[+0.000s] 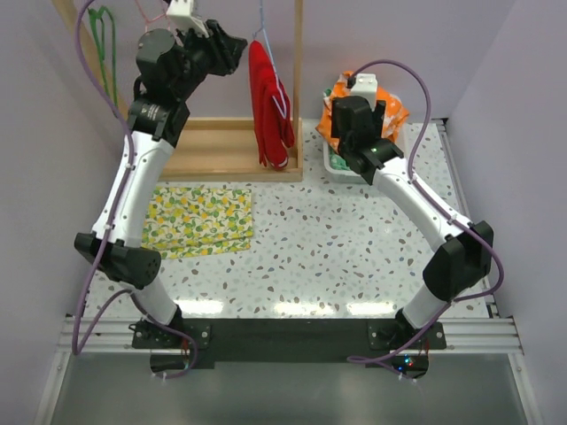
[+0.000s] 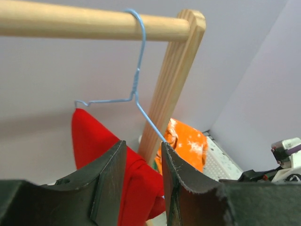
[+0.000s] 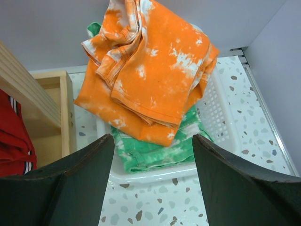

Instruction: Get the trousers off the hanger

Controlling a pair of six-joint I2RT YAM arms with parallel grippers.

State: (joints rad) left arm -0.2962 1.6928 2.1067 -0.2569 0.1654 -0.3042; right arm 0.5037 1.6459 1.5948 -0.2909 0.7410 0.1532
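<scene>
Speckled table (image 1: 354, 239); left gripper (image 2: 142, 150), parted, faced red trousers (image 2: 89, 132) on the hanger (image 2: 138, 70), apparently to grasp; right gripper (image 3: 153, 139) gaped over basket (image 3: 221, 136).

A pale wooden rack (image 1: 299, 80) stands on a speckled white desk (image 1: 337, 248). Lilac walls (image 1: 425, 35) rise behind the rack; bright streaks (image 1: 301, 307), perhaps lamp reflections, lie well before it.

No readable text, label or number shows anywhere.

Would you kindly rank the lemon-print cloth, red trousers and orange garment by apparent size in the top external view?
Flat yellow lemon-print cloth
plain red hanging trousers
orange patterned garment, unsure: the right arm covers much
</scene>
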